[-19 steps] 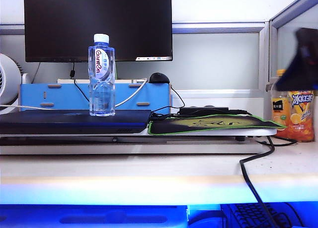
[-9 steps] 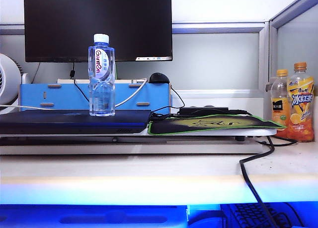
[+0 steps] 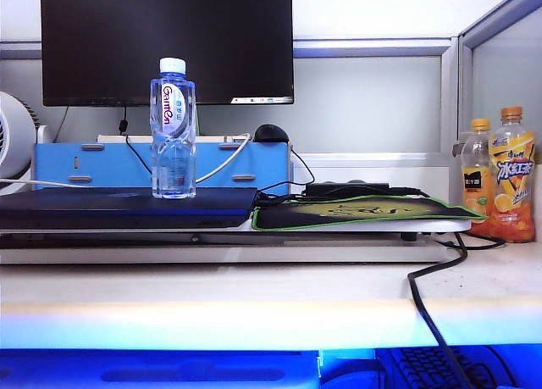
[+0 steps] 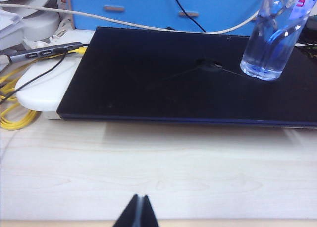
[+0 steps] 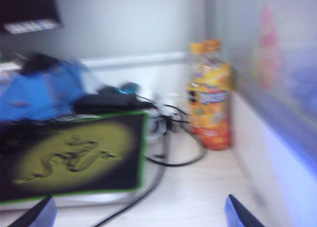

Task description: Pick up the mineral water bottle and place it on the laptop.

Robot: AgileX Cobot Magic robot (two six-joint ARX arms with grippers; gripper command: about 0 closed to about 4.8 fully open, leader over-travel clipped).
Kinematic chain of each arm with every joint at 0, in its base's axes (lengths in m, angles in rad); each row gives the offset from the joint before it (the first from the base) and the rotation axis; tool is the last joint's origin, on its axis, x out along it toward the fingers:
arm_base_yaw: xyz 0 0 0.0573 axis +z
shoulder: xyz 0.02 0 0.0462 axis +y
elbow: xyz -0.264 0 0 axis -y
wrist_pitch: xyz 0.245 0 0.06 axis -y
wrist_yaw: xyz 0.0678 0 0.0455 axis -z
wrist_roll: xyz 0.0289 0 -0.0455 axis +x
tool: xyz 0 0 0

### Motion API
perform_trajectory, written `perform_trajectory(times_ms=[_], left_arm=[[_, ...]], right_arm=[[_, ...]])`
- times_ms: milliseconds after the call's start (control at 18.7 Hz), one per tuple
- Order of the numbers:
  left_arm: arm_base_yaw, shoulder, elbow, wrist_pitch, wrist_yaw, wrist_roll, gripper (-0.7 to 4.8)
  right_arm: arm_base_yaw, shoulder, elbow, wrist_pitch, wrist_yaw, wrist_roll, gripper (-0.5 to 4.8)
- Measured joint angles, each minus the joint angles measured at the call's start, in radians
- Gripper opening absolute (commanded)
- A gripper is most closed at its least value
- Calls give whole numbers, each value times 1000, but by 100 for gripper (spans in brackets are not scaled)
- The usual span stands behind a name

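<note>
The mineral water bottle (image 3: 173, 128), clear with a white cap and red lettering, stands upright on the dark laptop (image 3: 127, 208) at the left of the exterior view. The left wrist view shows the bottle's base (image 4: 270, 44) resting on the laptop lid (image 4: 163, 83). My left gripper (image 4: 138, 207) is shut with nothing in it, low over the pale desk in front of the laptop. My right gripper (image 5: 141, 212) is open and empty, over the desk near the mouse pad (image 5: 74, 158). Neither gripper shows in the exterior view.
Two orange-capped juice bottles (image 3: 501, 186) stand at the right by the partition. A black monitor (image 3: 166, 41), a blue stand (image 3: 161, 164), a mouse (image 3: 271, 133) and a green-edged mouse pad (image 3: 364, 211) sit behind. A black cable (image 3: 428, 296) runs across the desk. Yellow cables (image 4: 15, 98) lie beside the laptop.
The right arm, a dark blur in front of the juice bottles a second ago, has left the exterior view. The bottle and laptop have not moved.
</note>
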Motion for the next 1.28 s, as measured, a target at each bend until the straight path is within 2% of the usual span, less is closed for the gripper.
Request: perform_trajectory(times_ms=[160, 267, 428, 641, 1016, 1283], left_arm=[[0, 0, 0, 0, 0, 0, -2], [0, 0, 0, 0, 0, 0, -2], [0, 0, 0, 0, 0, 0, -2], [0, 0, 0, 0, 0, 0, -2], [0, 0, 0, 0, 0, 0, -2], [0, 0, 0, 0, 0, 0, -2]], right_arm=[[-6, -1, -30, -18, -124, 53, 472], [-6, -1, -35, -37, -146, 58, 472], [-6, -1, -35, -82, -132, 55, 472], [-6, -1, -35, -161, -18, -40, 472], [-6, -1, -35, -156, -17, -51, 472], [-6, -1, -35, -239, -9, -72, 472]])
